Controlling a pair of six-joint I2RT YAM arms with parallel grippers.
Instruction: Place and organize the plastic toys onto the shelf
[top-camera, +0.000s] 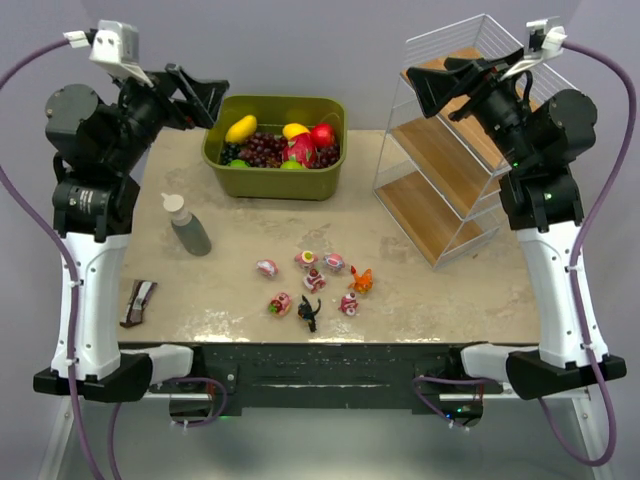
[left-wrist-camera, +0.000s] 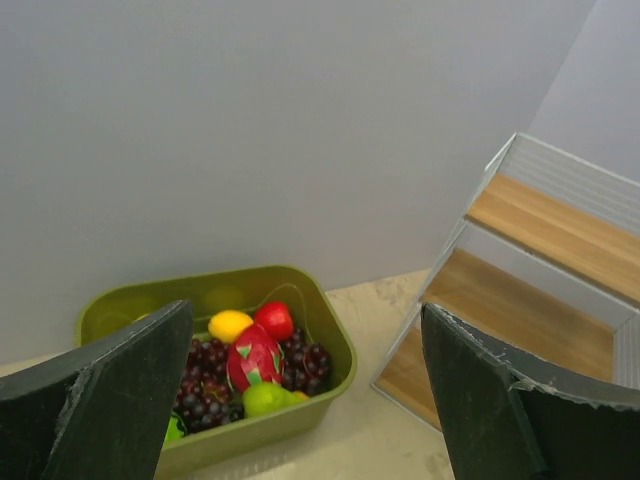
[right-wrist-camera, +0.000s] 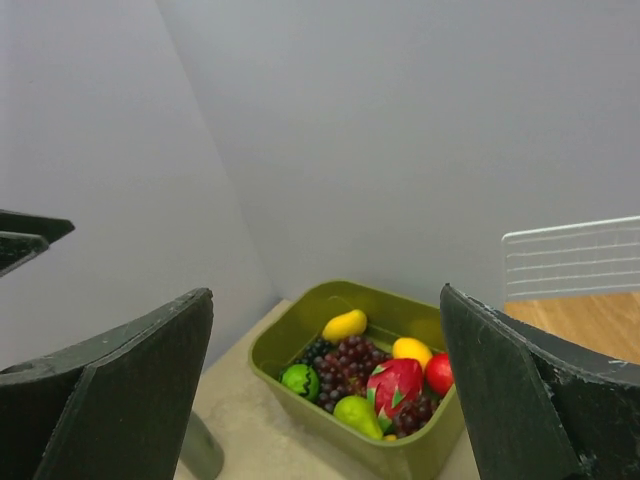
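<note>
Several small plastic toys lie in a cluster at the table's front middle: pink and white rounded ones (top-camera: 267, 268), an orange creature (top-camera: 361, 281) and a black spiky creature (top-camera: 309, 313). The white wire shelf (top-camera: 455, 165) with three slanted wood tiers stands at the back right; it also shows in the left wrist view (left-wrist-camera: 540, 270). My left gripper (top-camera: 205, 97) is open and empty, raised high at the back left. My right gripper (top-camera: 428, 88) is open and empty, raised high in front of the shelf's top tier. Both are far from the toys.
An olive-green bin (top-camera: 276, 175) of fruit stands at the back middle, and shows in the wrist views (left-wrist-camera: 320, 400) (right-wrist-camera: 300, 335). A grey bottle (top-camera: 186, 226) stands at the left. A small dark tool (top-camera: 138, 302) lies near the front left edge.
</note>
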